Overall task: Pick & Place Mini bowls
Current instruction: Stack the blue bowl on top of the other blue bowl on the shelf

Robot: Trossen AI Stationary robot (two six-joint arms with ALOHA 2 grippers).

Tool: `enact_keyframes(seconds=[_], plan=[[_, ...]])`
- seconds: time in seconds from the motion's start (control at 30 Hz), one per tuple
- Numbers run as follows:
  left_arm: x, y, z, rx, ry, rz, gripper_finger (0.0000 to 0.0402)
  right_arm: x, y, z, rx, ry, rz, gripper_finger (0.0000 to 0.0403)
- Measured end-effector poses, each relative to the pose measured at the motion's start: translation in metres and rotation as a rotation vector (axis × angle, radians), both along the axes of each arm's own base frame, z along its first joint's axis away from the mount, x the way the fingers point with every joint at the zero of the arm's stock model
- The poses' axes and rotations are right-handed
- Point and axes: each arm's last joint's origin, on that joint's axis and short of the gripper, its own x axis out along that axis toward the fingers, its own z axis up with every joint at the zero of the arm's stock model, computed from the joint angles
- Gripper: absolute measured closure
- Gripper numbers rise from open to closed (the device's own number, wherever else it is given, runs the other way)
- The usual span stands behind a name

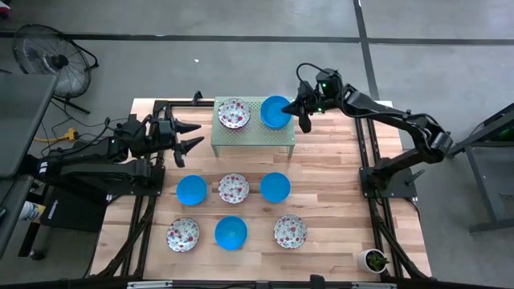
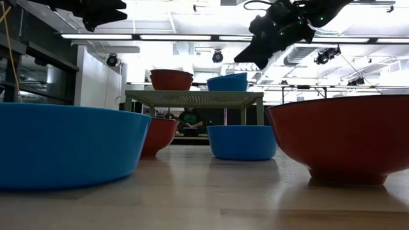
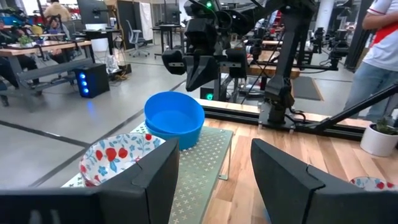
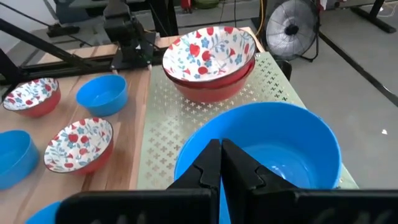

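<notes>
While shut, right gripper (image 1: 306,124) hovers beside blue bowl (image 1: 275,111) on rack (image 1: 253,136)

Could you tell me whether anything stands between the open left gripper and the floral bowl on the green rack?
Nothing visible does. The left gripper hangs open beside the rack, and the floral bowl sits just past the rack's near edge, unobstructed.

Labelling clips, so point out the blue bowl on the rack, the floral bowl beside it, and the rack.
blue bowl (image 1: 275,112), high view, inner floor.
floral bowl (image 1: 234,114), high view, speckled inside.
rack (image 1: 253,136), high view, bare perforated top.
</notes>
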Motion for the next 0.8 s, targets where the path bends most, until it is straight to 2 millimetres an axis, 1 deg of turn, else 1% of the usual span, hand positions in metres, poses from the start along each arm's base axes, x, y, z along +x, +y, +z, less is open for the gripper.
enact_keyframes(seconds=[0.2,0.5,0.6,0.67,0.8], plan=[[0.000,0.000,0.000,0.000,0.000,-0.002,0.0207,-0.001,-0.001,-0.001,-0.046,0.027,-0.029,0.0403],[0.000,0.000,0.000,0.000,-0.003,-0.002,0.0207,-0.013,-0.019,0.001,-0.091,0.004,-0.085,0.0403],[0.000,0.000,0.000,0.000,-0.004,-0.002,0.0207,-0.015,-0.021,0.003,-0.084,-0.021,-0.059,0.0403],[0.000,0.000,0.000,-0.001,-0.004,-0.002,0.0207,-0.012,-0.023,0.001,-0.085,-0.038,-0.024,0.0403],[0.000,0.000,0.000,0.000,-0.006,-0.002,0.0207,-0.004,-0.028,-0.011,-0.070,-0.033,0.005,0.0403]])
